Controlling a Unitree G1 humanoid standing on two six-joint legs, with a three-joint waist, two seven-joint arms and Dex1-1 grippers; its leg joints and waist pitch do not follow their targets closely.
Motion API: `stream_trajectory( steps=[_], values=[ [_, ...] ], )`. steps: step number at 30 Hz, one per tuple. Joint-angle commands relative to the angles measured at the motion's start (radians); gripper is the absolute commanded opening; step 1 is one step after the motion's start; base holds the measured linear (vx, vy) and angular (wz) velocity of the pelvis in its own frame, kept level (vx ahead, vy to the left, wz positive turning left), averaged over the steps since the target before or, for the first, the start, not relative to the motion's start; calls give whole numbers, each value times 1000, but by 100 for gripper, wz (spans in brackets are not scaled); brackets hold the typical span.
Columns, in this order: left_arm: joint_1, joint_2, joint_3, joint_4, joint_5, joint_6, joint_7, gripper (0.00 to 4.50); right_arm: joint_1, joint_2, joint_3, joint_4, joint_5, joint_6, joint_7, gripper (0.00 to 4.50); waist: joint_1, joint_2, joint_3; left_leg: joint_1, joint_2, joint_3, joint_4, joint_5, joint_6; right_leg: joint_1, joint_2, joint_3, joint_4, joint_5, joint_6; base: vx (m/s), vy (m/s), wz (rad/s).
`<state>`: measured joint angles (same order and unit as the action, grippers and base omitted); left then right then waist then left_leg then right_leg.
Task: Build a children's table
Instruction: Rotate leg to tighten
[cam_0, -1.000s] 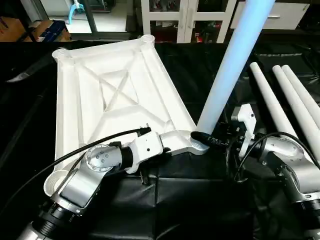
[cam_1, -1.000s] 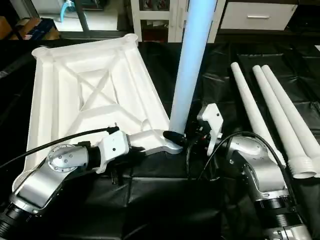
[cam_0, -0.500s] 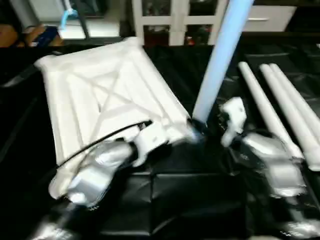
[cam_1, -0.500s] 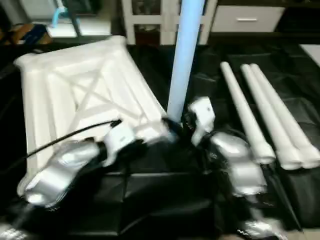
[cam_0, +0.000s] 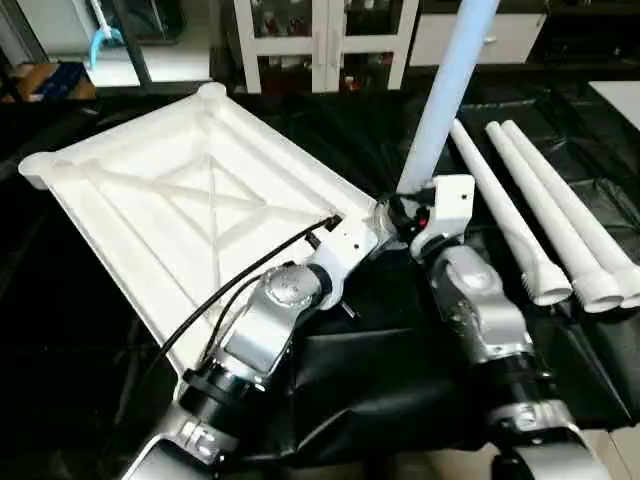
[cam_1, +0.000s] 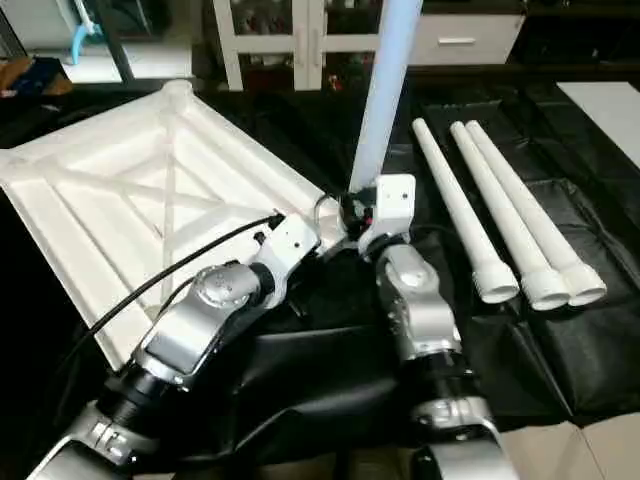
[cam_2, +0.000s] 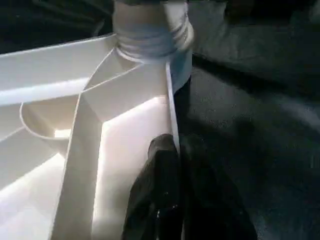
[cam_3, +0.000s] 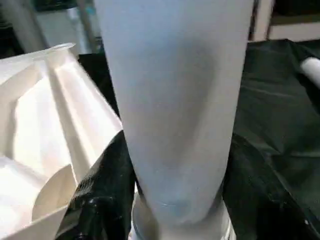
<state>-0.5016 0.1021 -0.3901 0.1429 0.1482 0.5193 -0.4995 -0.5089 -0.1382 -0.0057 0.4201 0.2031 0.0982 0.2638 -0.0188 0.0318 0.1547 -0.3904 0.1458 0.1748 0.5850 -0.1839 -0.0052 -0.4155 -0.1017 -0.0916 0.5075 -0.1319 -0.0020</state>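
Observation:
The children's table top (cam_0: 200, 200) lies upside down on black cloth, X ribs facing up. One white leg (cam_0: 445, 90) stands upright in the round socket at the top's near right corner. My right gripper (cam_3: 176, 145) is shut on that leg just above the socket, one black finger (cam_3: 105, 185) on each side. My left gripper (cam_2: 167, 150) is shut on the top's thin rim right beside that socket (cam_2: 150, 35). In the left eye view both wrists meet at this corner (cam_0: 385, 225).
Three spare legs (cam_0: 500, 200) lie side by side on the cloth to the right, wide ends toward me. A white glass-door cabinet (cam_0: 320, 40) stands behind. A black cable (cam_0: 250, 285) loops over my left forearm. Pale floor (cam_1: 590, 440) shows at the cloth's near right edge.
The table top has turned counterclockwise on the cloth. Both grippers keep their holds at the corner, and the leg stays upright in its socket.

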Motion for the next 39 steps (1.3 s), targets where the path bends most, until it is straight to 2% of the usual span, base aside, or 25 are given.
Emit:
stream_trajectory(
  steps=[1, 2, 3, 4, 5, 6, 8, 9, 10, 12, 13, 14, 15, 16, 18, 19, 21, 22, 23, 25, 32, 36, 37, 38, 39],
  values=[
    [25, 58, -20, -45, -7, -90, -82, 0, 29, -51, 8, -56, 41, 19, 119, 269, 7, -4, -62, 29, 74, -41, -99, -489, -4, 26, -67, 45, -55, -483, -132, 0, 0, 0],
    [28, 64, -20, -47, -8, -96, -87, 0, 31, -58, 9, -62, 45, 19, 130, 276, 10, -5, -65, 27, 74, -41, -98, -468, 3, 30, -66, 46, -51, -457, -144, 0, 0, 0],
    [54, 107, -22, -77, -29, -136, -143, 0, 49, -114, 25, -106, 60, 35, 214, 276, 17, -3, -69, 25, 78, -37, -98, -417, 15, 34, -64, 50, -43, -391, -169, 0, 0, 0],
    [70, 133, -24, -97, -44, -164, -181, 0, 61, -151, 38, -131, 66, 44, 266, 287, 25, -4, -69, 25, 80, -31, -96, -371, 32, 33, -62, 54, -31, -328, -198, 0, 0, 0],
    [91, 163, -24, -124, -59, -171, -221, 0, 76, -193, 47, -162, 70, 54, 329, 287, 26, -2, -66, 24, 79, -26, -97, -365, 40, 31, -60, 56, -31, -327, -202, 54, -27, 10],
    [108, 185, -24, -146, -68, -174, -247, 0, 92, -223, 49, -193, 80, 66, 375, 287, 32, -5, -64, 29, 80, -20, -93, -360, 49, 27, -62, 63, -29, -335, -209, 69, -32, 12],
    [134, 215, -17, -178, -80, -173, -273, 0, 116, -267, 42, -240, 105, 86, 446, 287, 35, -12, -69, 29, 78, -12, -87, -324, 64, 26, -61, 73, -21, -331, -220, 71, -32, 13],
    [142, 223, -13, -188, -84, -174, -278, 0, 126, -282, 41, -255, 112, 87, 470, 287, 38, -11, -74, 32, 79, -6, -83, -282, 78, 24, -58, 78, -14, -298, -235, 66, -28, 13],
    [152, 233, -9, -199, -93, -177, -286, 0, 137, -299, 40, -268, 123, 88, 501, 287, 40, -12, -78, 28, 78, -3, -78, -233, 99, 27, -57, 80, -5, -256, -248, 66, -28, 13],
    [170, 253, -7, -216, -111, -186, -307, 0, 158, -324, 39, -289, 152, 96, 555, 287, 44, -12, -79, 19, 79, -3, -73, -168, 137, 32, -56, 80, 7, -193, -267, 70, -17, 5],
    [174, 258, -9, -220, -112, -187, -312, 0, 164, -327, 40, -292, 162, 100, 571, 287, 46, -10, -81, 18, 80, -4, -72, -149, 147, 34, -55, 79, 12, -175, -274, 72, -14, 2],
    [180, 266, -10, -224, -114, -193, -319, 0, 170, -334, 43, -298, 175, 106, 591, 287, 49, -9, -83, 25, 80, 0, -68, -125, 161, 28, -51, 78, 14, -140, -289, 58, -13, 0],
    [181, 267, -11, -224, -114, -194, -320, 0, 171, -334, 44, -298, 177, 108, 594, 287, 49, -13, -84, 22, 77, 0, -66, -110, 169, 33, -50, 77, 18, -123, -294, 0, 0, 0],
    [182, 271, -13, -225, -112, -196, -322, 0, 173, -334, 47, -299, 186, 118, 603, 287, 53, -12, -84, 21, 78, 0, -65, -83, 186, 34, -52, 77, 21, -105, -303, 0, 0, 0],
    [182, 272, -13, -226, -112, -196, -323, 0, 174, -333, 48, -300, 193, 127, 610, 253, 54, -11, -81, 19, 79, 0, -66, -98, 183, 35, -54, 76, 16, -145, -300, 0, 0, 0],
    [184, 273, -12, -230, -113, -195, -326, 0, 178, -333, 51, -307, 210, 148, 635, 253, 53, -12, -80, 20, 79, -1, -67, -110, 178, 35, -53, 76, 14, -166, -296, 0, 0, 0],
    [185, 274, -12, -231, -113, -194, -328, 0, 180, -335, 52, -311, 218, 158, 649, 248, 53, -12, -75, 22, 81, -3, -73, -171, 146, 33, -53, 76, 4, -261, -273, 0, 0, 0],
    [187, 277, -11, -236, -114, -192, -331, 0, 184, -337, 53, -317, 219, 167, 658, 220, 53, -12, -74, 22, 81, -4, -75, -181, 136, 32, -53, 76, 2, -276, -267, 0, 0, 0],
    [187, 277, -12, -236, -114, -192, -331, 0, 184, -338, 53, -317, 219, 167, 659, 220, 54, -10, -73, 25, 81, -4, -77, -199, 122, 30, -52, 77, 0, -293, -259, 0, 0, 0],
    [187, 282, -13, -239, -116, -192, -333, 0, 186, -339, 54, -317, 218, 169, 663, 208, 52, -10, -75, 25, 82, -5, -78, -201, 106, 29, -51, 77, 1, -288, -251, 0, 0, 0],
    [187, 288, -15, -238, -120, -193, -336, 0, 189, -340, 53, -322, 225, 187, 661, 204, 53, -11, -78, 21, 79, -4, -73, -163, 123, 33, -53, 78, 6, -239, -265, 0, 0, 0],
    [179, 280, -22, -226, -102, -164, -320, 0, 178, -294, 40, -279, 157, 206, 521, 202, 49, -12, -76, 18, 77, -4, -75, -174, 115, 32, -52, 77, 4, -264, -259, 0, 0, 0],
    [172, 272, -27, -217, -91, -147, -307, 0, 171, -273, 38, -256, 131, 205, 461, 202, 46, -12, -74, 17, 77, -6, -78, -194, 100, 32, -53, 77, 0, -305, -248, 0, 0, 0],
    [156, 247, -36, -198, -73, -112, -275, 0, 148, -216, 10, -201, 94, 207, 318, 201, 42, -15, -74, 16, 76, -7, -78, -203, 90, 32, -52, 76, -1, -327, -241, 0, 0, 0],
    [154, 243, -37, -196, -71, -108, -271, 0, 145, -210, 6, -196, 92, 208, 303, 201, 39, -13, -71, 19, 75, -8, -81, -230, 68, 28, -53, 76, -7, -378, -226, 0, 0, 0]
  ],
)
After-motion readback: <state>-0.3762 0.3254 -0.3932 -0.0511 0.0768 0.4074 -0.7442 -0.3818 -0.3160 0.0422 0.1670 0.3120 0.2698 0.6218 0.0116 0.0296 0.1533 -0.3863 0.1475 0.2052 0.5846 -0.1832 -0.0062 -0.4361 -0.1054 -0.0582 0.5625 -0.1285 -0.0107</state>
